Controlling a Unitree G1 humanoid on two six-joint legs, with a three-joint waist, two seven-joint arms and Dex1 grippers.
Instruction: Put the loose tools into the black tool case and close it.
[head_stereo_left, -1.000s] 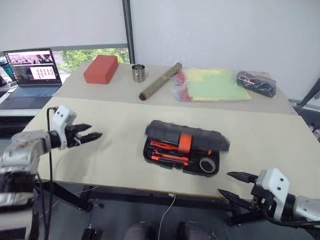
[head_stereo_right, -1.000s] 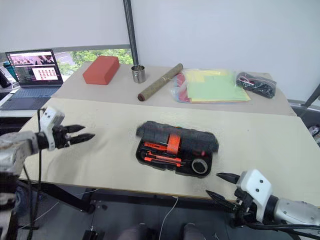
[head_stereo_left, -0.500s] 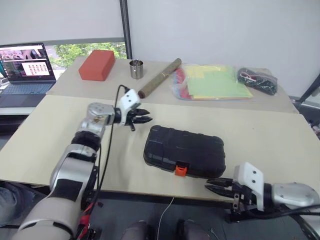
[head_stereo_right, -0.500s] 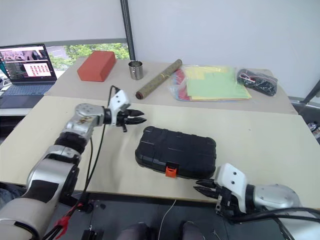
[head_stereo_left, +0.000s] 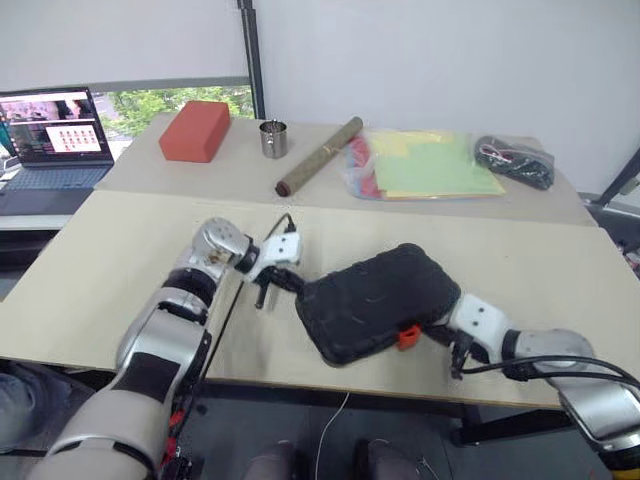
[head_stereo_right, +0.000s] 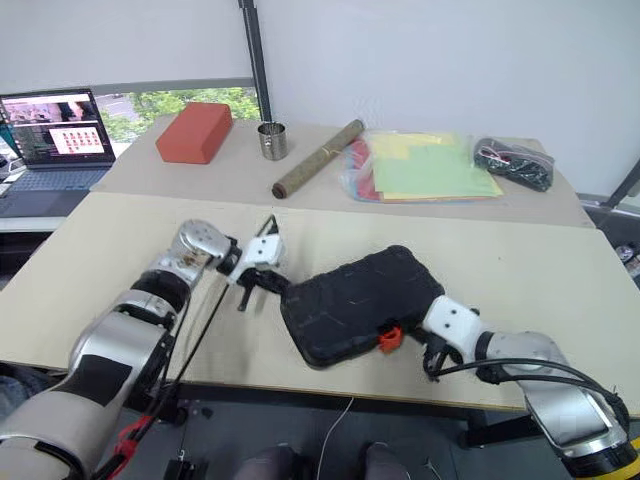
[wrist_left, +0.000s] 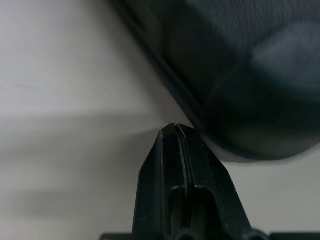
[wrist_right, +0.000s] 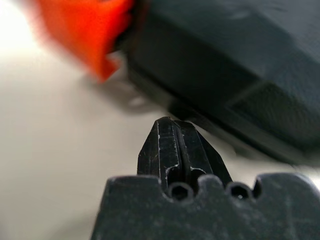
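With jaws pressed together, the left gripper (head_stereo_left: 283, 281) and right gripper (head_stereo_left: 447, 335) flanked the shut black tool case (head_stereo_left: 380, 302) near the desk's (head_stereo_left: 120, 260) front edge, probably to turn it.

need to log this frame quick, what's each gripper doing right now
Left gripper: jaws shut, holding nothing, tip at the left edge of the black tool case.
Right gripper: jaws shut, holding nothing, tip at the case's near edge beside the orange latch.

tool case (head_stereo_left: 375, 300): 1 | red block (head_stereo_left: 195, 130): 1 | metal cup (head_stereo_left: 273, 139): 1 | laptop (head_stereo_left: 50, 140): 1
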